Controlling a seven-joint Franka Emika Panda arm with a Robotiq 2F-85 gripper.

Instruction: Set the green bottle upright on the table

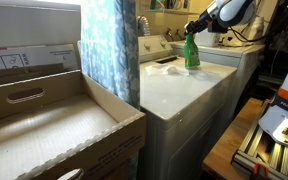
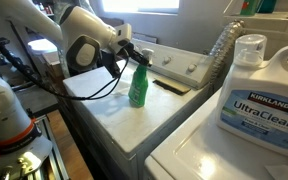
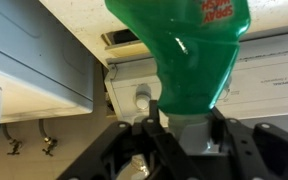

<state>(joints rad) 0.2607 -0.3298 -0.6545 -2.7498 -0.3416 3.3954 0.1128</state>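
Observation:
The green bottle (image 1: 191, 52) stands upright on the glossy white dryer (image 1: 184, 98), near its far edge; both exterior views show it (image 2: 138, 86). My gripper (image 2: 132, 54) comes in from the side at the bottle's top. In the wrist view the green body (image 3: 184, 45) fills the upper middle, and my gripper's (image 3: 184, 116) two black fingers sit on either side of its paler neck, closed on it. The bottle's base looks to rest on the dryer top (image 2: 109, 125).
A large white Kirkland jug (image 2: 254, 90) stands on the neighbouring white top. A clear plastic cap sits on top of it. A small white object (image 1: 164, 68) lies near the green bottle. An open cardboard box (image 1: 54, 130) and a blue curtain (image 1: 109, 50) are beside the unit.

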